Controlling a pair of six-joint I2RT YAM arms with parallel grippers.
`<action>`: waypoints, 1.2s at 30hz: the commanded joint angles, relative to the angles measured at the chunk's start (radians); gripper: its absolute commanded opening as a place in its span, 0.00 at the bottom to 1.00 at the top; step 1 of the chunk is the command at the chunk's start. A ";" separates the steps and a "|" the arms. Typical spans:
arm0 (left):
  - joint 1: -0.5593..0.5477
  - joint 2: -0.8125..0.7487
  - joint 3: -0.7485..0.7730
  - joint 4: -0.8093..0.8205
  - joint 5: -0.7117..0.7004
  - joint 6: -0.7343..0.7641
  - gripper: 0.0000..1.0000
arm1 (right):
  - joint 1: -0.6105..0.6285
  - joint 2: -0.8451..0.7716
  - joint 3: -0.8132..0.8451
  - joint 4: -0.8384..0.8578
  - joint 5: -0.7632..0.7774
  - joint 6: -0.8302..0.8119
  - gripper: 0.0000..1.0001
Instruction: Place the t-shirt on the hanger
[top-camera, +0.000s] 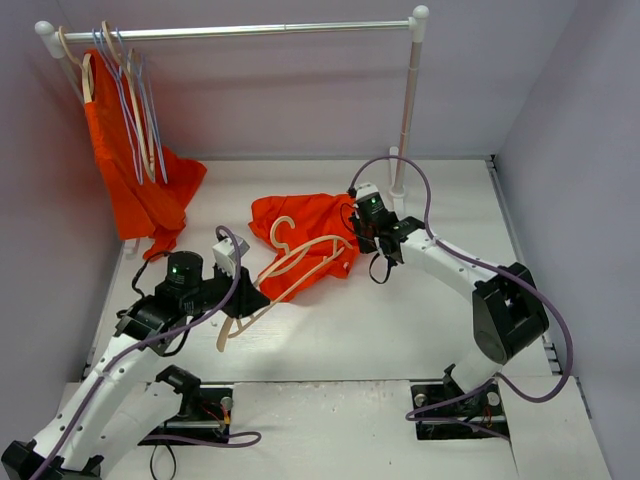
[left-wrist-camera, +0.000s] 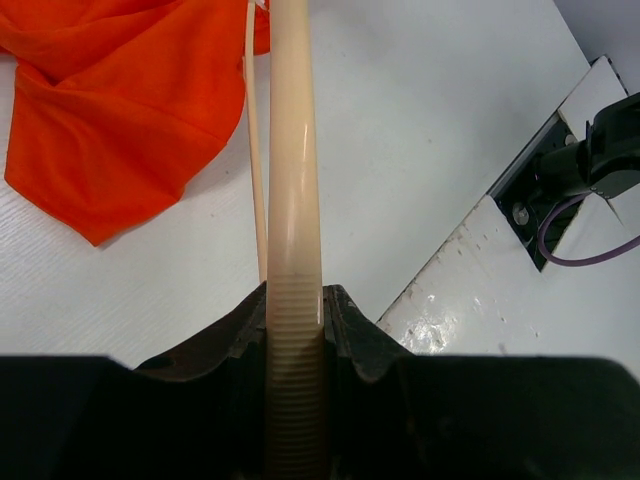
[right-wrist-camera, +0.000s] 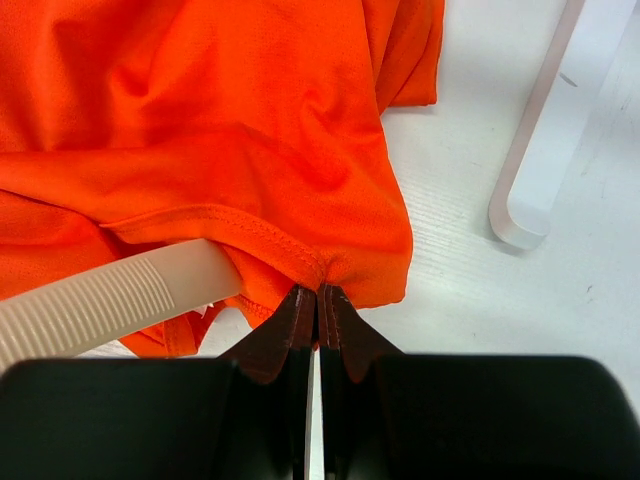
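The orange-red t-shirt (top-camera: 315, 225) lies crumpled on the white table. The cream hanger (top-camera: 300, 262) is held up over it, hook in the air. My left gripper (top-camera: 250, 300) is shut on the ribbed end of one hanger arm (left-wrist-camera: 295, 300), and the shirt (left-wrist-camera: 110, 110) shows at the upper left of that view. My right gripper (top-camera: 362, 232) is shut on the shirt's stitched hem (right-wrist-camera: 320, 270) at the shirt's right edge. The hanger's other ribbed arm end (right-wrist-camera: 110, 300) pokes under that hem just left of my fingers.
A clothes rail (top-camera: 240, 32) stands at the back with its right post (top-camera: 405, 110) and foot (right-wrist-camera: 535, 170) close to my right gripper. A second orange-red garment (top-camera: 130, 180) and thin lilac-blue wire hangers (top-camera: 135, 110) hang at the rail's left end.
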 joint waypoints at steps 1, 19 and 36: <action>-0.007 -0.007 0.058 0.101 0.004 -0.011 0.00 | -0.003 -0.059 0.010 0.023 0.003 -0.003 0.00; -0.114 0.056 0.005 0.265 -0.066 -0.085 0.00 | -0.003 -0.077 0.050 0.019 -0.037 -0.003 0.00; -0.253 0.140 0.018 0.467 -0.160 -0.068 0.00 | 0.024 -0.194 0.234 -0.056 -0.118 -0.117 0.00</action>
